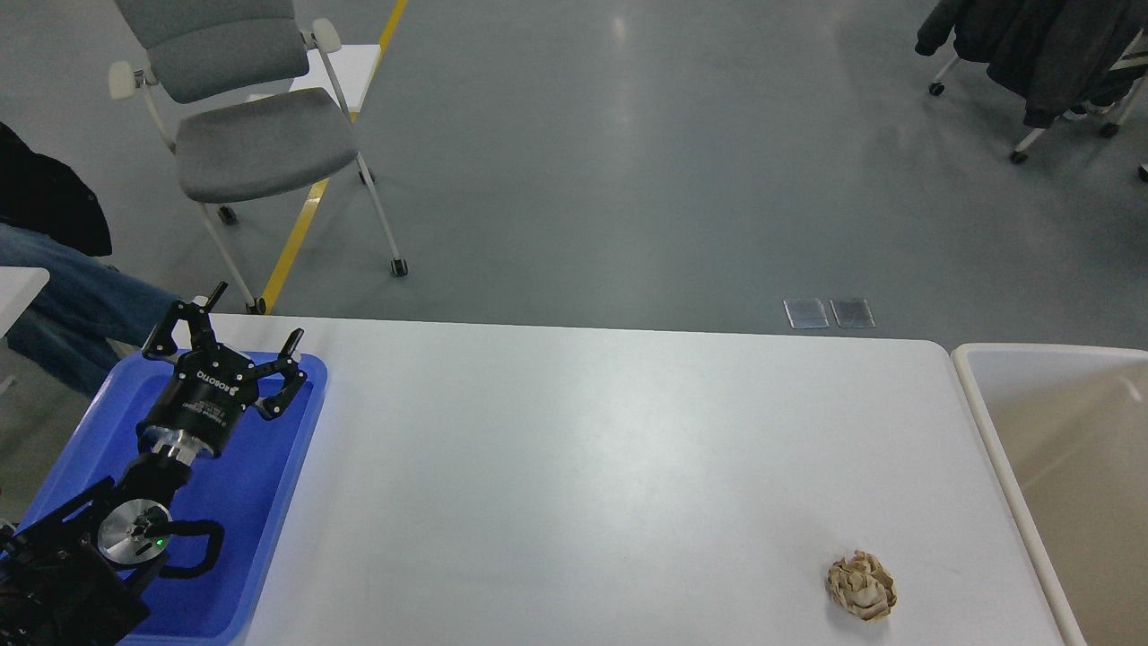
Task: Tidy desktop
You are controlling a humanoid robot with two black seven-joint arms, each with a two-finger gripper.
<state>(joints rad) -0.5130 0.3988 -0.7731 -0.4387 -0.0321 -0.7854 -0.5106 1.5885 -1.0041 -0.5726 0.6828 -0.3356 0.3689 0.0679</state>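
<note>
The white desktop [574,449] fills the middle of the head view. A crumpled brown paper ball [861,585] lies on it near the front right. My left gripper [256,316] is open and empty, its fingers spread above the far end of the blue tray [260,502] at the left edge of the desktop. The paper ball is far to the right of it. My right arm and gripper are out of view.
A beige rimmed bin [987,422] stands against the desktop's right edge. A grey office chair [256,135] stands on the floor behind the desk's left corner. A seated person's legs [81,301] are at far left. Another chair with dark coats [1049,54] is at back right.
</note>
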